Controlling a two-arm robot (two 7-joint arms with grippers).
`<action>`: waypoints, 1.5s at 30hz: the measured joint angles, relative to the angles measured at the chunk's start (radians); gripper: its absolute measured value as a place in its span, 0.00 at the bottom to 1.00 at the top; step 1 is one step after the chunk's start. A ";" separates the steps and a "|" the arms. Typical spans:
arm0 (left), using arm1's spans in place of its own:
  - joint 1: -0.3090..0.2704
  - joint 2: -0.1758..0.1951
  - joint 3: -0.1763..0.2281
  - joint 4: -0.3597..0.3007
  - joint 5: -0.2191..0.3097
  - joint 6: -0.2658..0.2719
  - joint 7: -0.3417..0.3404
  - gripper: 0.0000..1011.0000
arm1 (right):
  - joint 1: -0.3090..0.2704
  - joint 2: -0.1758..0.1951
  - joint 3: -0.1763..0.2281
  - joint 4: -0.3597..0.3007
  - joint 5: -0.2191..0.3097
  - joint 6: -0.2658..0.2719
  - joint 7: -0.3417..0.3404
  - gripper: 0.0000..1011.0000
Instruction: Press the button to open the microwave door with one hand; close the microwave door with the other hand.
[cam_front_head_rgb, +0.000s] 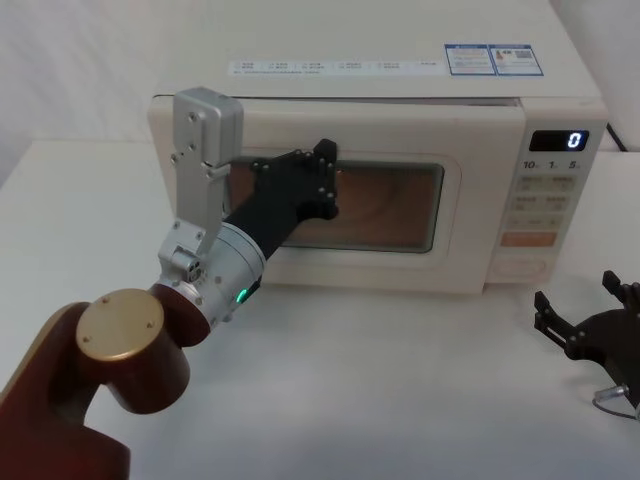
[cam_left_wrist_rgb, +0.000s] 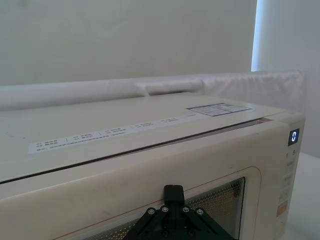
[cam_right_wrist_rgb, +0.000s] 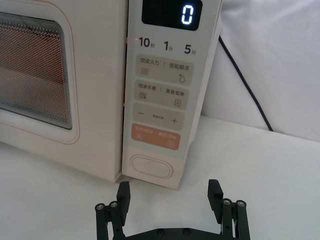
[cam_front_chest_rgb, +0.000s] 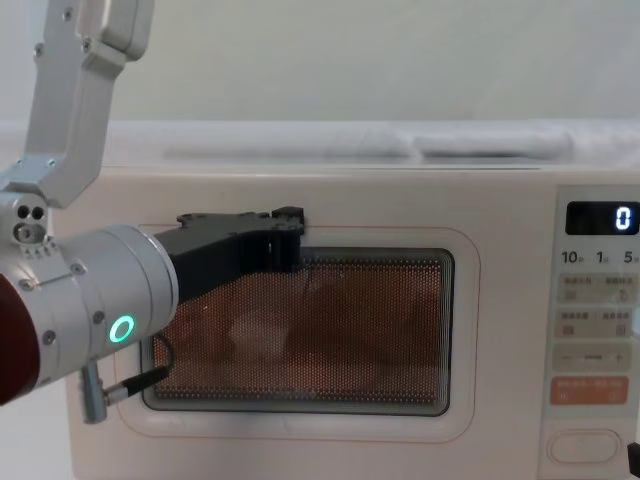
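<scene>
I see the left gripper (cam_front_head_rgb: 322, 178) against the cream microwave door (cam_front_head_rgb: 400, 135), fingers' state unclear; right gripper (cam_right_wrist_rgb: 170, 197) open below the button (cam_right_wrist_rgb: 151, 166).

Facing the microwave (cam_right_wrist_rgb: 100, 90) control panel: black display (cam_right_wrist_rgb: 171, 13) at the panel's top showing a white "0", pale labelled keys (cam_right_wrist_rgb: 162, 67) beneath it, an orange rectangular key (cam_right_wrist_rgb: 155, 137) lower down, and the button (cam_right_wrist_rgb: 151, 166), wide and cream, just under the orange key at the panel's foot. Beside the panel, the microwave door (cam_right_wrist_rgb: 95, 120) with its copper-brown mesh window (cam_right_wrist_rgb: 32, 75). In front of the button and apart from it, the right gripper (cam_right_wrist_rgb: 170, 195), fingers (cam_right_wrist_rgb: 123, 192) spread wide with nothing between them. Behind the microwave, a black cable (cam_right_wrist_rgb: 245, 80).
</scene>
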 joint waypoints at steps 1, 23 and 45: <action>-0.001 -0.001 0.000 0.001 0.000 0.000 0.000 0.00 | 0.000 0.000 0.000 0.000 0.000 0.000 0.000 0.99; -0.018 -0.015 -0.008 0.028 -0.002 0.000 -0.001 0.00 | 0.000 0.000 0.000 0.000 0.000 0.000 0.000 0.99; -0.020 -0.019 -0.018 0.035 -0.017 0.004 0.000 0.00 | 0.000 0.000 0.000 0.000 0.000 0.000 0.000 0.99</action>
